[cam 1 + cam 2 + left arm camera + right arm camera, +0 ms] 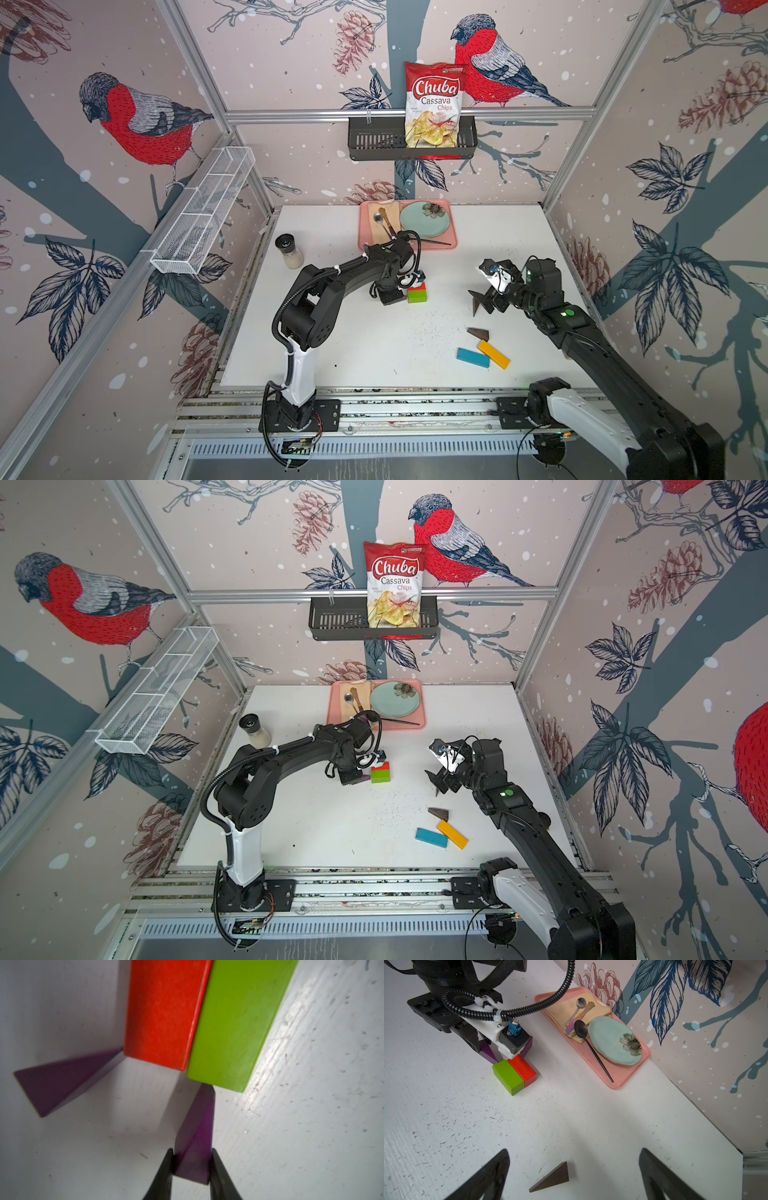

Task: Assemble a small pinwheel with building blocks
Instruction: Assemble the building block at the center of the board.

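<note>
Pinwheel (pixel 417 295) is only part-built, mid-worktop (pixel 374 353): red brick (pixel 162 1014) & green brick (pixel 239 1022) lie flush side by side as the hub. Your left claw (pixel 191 1153) is pinching a purple wedge (pixel 197 1126) by its wide end, w/ the narrow tip touching the green brick's end. 2nd purple wedge (pixel 60 1082) lies flat, its tip at the red brick's corner. Your right claw (pixel 574 1150) is spread wide, high over the worktop, w/ a dark brown wedge (pixel 552 1178) between the fingers and touching neither. Other brown wedge (pixel 478 333) lies nearer the front edge, on the right arm's side, just beside the yellow bar (pixel 493 354). That bar meets the blue bar (pixel 473 358) at an angle. All 3 sit well apart from the hub.
</note>
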